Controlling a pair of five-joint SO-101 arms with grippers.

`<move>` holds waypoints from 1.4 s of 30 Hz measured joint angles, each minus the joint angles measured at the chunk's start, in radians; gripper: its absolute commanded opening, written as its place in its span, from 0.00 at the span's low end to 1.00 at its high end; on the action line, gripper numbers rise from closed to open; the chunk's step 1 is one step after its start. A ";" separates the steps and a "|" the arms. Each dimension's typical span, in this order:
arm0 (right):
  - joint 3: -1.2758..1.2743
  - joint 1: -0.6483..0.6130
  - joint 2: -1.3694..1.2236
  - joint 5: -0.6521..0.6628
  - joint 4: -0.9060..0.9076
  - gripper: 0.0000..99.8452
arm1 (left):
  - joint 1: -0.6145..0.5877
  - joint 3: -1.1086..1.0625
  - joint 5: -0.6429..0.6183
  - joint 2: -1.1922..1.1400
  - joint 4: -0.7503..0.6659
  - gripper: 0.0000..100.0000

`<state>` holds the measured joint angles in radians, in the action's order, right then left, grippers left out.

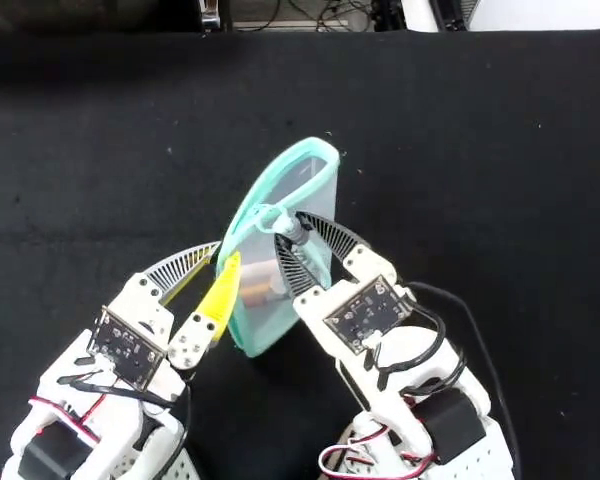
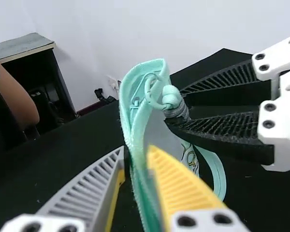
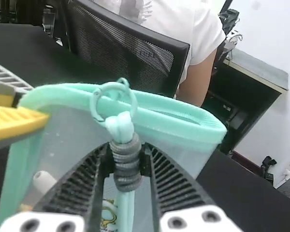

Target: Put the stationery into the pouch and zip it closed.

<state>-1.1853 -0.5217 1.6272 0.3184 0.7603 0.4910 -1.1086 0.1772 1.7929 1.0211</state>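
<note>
At the pouch's zip edge, the right gripper (image 1: 292,238) is closed narrow on the pull (image 3: 126,162). Its black fingers (image 3: 82,188) press the grey-wrapped cord from both sides, and the mint ring (image 3: 113,99) sits just past their tips. Across the pouch from it, the left gripper (image 2: 137,154) is slightly open around the same mint edge. Its yellow finger (image 2: 176,186) lies by one face and its grey finger (image 2: 94,186) by the other, at a spot closer to the arms' bases than the pull. The pouch (image 1: 300,190) is held on edge between the two grippers, with its far rounded end pointing away from the arms. It is held up off the black table (image 1: 480,150). Stationery (image 3: 42,180) lies inside the pouch, seen through its clear side as a white-capped end below the pull. Whether the zip is shut along its whole length cannot be told.
</note>
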 measured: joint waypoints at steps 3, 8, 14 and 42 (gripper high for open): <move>0.000 0.000 0.000 0.000 0.020 0.01 | -0.003 0.000 -0.055 0.000 0.002 0.18; 0.000 0.000 -0.002 0.000 0.026 0.01 | -0.077 -0.052 -0.077 0.000 -0.087 0.18; 0.000 -0.003 0.006 0.000 0.026 0.01 | -0.087 -0.104 -0.077 0.000 -0.141 0.11; 0.176 -0.058 0.133 -0.008 0.336 0.22 | -0.080 -0.106 -0.083 -0.002 -0.140 0.03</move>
<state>-1.0088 -0.5800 1.7607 0.3107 1.0963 0.4112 -1.2144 0.0944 1.7914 0.8815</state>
